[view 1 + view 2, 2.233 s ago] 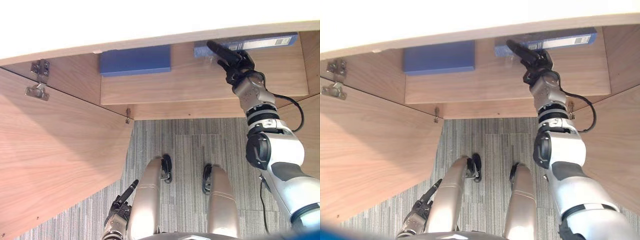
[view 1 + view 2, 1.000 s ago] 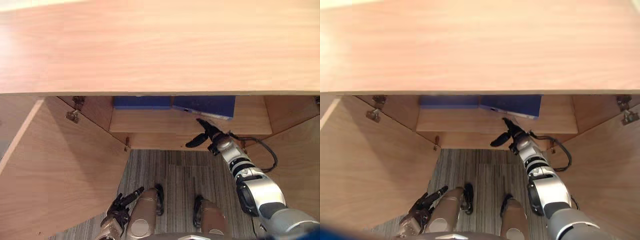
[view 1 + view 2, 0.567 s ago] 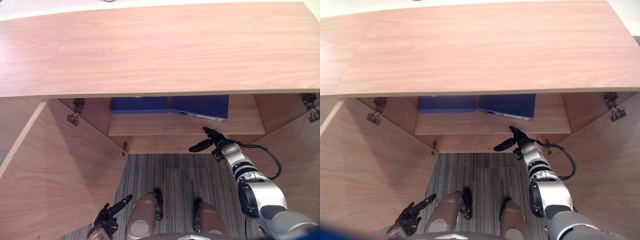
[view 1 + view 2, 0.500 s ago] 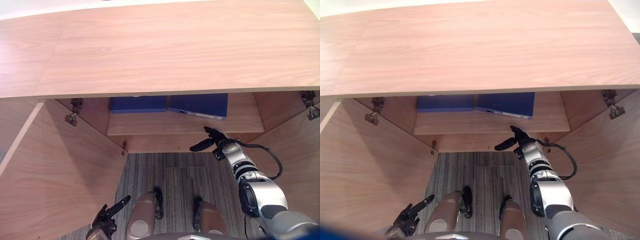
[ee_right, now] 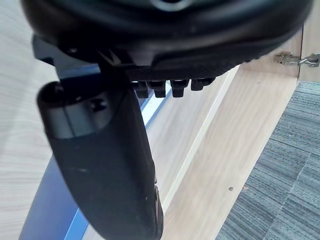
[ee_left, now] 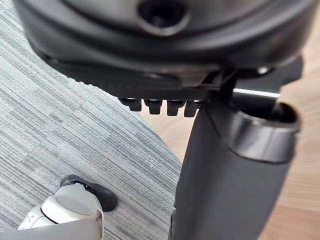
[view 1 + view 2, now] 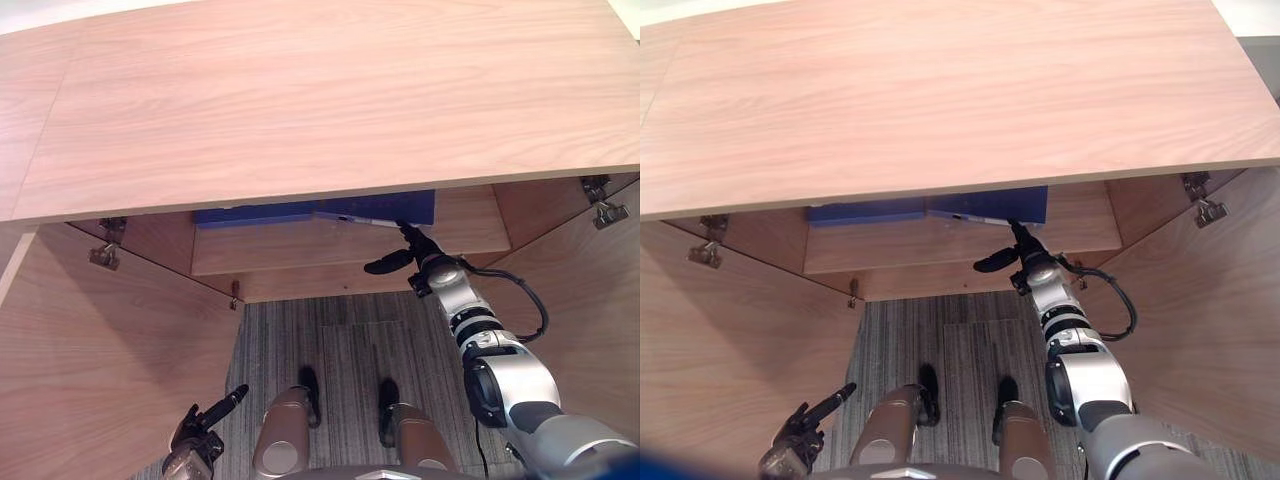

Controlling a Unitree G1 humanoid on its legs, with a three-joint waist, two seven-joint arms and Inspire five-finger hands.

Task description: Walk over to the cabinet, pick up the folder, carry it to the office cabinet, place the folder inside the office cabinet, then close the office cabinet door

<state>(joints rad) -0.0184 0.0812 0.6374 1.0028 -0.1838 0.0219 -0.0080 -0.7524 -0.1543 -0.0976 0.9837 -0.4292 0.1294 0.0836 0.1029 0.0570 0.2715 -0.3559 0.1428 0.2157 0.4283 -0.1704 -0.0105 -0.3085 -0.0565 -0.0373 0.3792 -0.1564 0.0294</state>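
Two blue folders lie flat on the shelf of the open office cabinet [image 7: 330, 110]: one on the left [image 7: 250, 214], one on the right [image 7: 385, 209] with a white edge. My right hand [image 7: 405, 262] reaches in over the shelf's front edge to the right folder's white edge, open, fingers straight, thumb [image 5: 110, 165] spread, holding nothing. In the right wrist view a blue folder [image 5: 50, 210] shows past the thumb. My left hand [image 7: 205, 425] hangs low beside the left door, open and empty.
The left cabinet door [image 7: 100, 370] and the right door [image 7: 590, 300] both stand swung open towards me. Metal hinges [image 7: 105, 255] sit at their upper corners. Grey striped carpet [image 7: 340, 350] lies between the doors.
The whole view has shifted, so more of the cabinet's top shows. My right hand has moved in from the shelf's front edge to the right folder's front edge; both folders stay on the shelf.
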